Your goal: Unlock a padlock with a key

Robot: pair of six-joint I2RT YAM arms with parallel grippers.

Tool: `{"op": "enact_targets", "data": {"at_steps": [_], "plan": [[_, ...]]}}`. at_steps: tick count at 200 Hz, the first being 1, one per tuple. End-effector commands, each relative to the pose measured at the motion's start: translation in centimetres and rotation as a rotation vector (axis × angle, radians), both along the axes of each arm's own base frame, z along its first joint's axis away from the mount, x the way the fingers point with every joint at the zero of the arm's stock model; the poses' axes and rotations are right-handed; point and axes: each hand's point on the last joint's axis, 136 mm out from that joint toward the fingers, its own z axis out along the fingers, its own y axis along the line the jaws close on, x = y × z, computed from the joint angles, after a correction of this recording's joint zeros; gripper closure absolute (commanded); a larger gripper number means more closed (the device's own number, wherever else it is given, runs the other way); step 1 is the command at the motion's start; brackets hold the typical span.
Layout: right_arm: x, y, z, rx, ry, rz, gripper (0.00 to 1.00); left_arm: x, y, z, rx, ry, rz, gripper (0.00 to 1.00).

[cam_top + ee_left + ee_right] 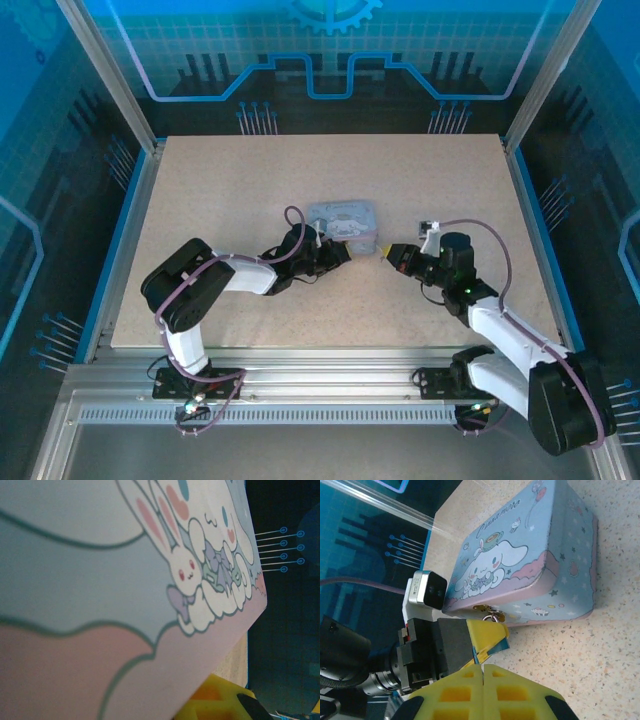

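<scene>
The padlock's silver shackle (492,617) hangs from the brass hasp (483,608) on the front of the pale blue cartoon tin (530,555). Its body is hidden between the yellow fingers of my left gripper (506,640), which is shut on it just below the hasp. From above, the left gripper (345,250) sits at the middle of the tin's near edge. My right gripper (482,667) is shut, its tips a short way from the left fingers and pointing at them. The key is hidden; I cannot tell whether it sits between the right pads.
The tin lies flat near the middle of the speckled tabletop (230,200). In the left wrist view its printed lid (100,580) is very close, with one yellow finger (225,700) below it. Blue panels wall the table on three sides.
</scene>
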Motion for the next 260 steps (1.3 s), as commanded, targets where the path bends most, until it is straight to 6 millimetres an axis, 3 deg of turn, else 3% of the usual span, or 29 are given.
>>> {"op": "enact_targets", "data": {"at_steps": [1, 100, 183, 260], "plan": [[0.7, -0.2, 1.8, 0.111, -0.032, -0.048, 1.00, 1.2, -0.7, 3.1, -0.069, -0.047, 0.011, 1.00], [3.4, -0.2, 2.4, 0.139, 0.025, -0.075, 1.00, 1.4, -0.8, 4.0, -0.089, -0.054, 0.017, 1.00], [2.8, -0.6, -2.8, 0.184, 0.123, -0.111, 1.00, 1.7, -1.1, 4.5, -0.111, -0.055, 0.021, 1.00], [1.5, 2.7, -4.3, 0.194, 0.147, -0.065, 1.00, 1.8, -1.1, 4.5, -0.131, -0.051, 0.023, 1.00]]}}
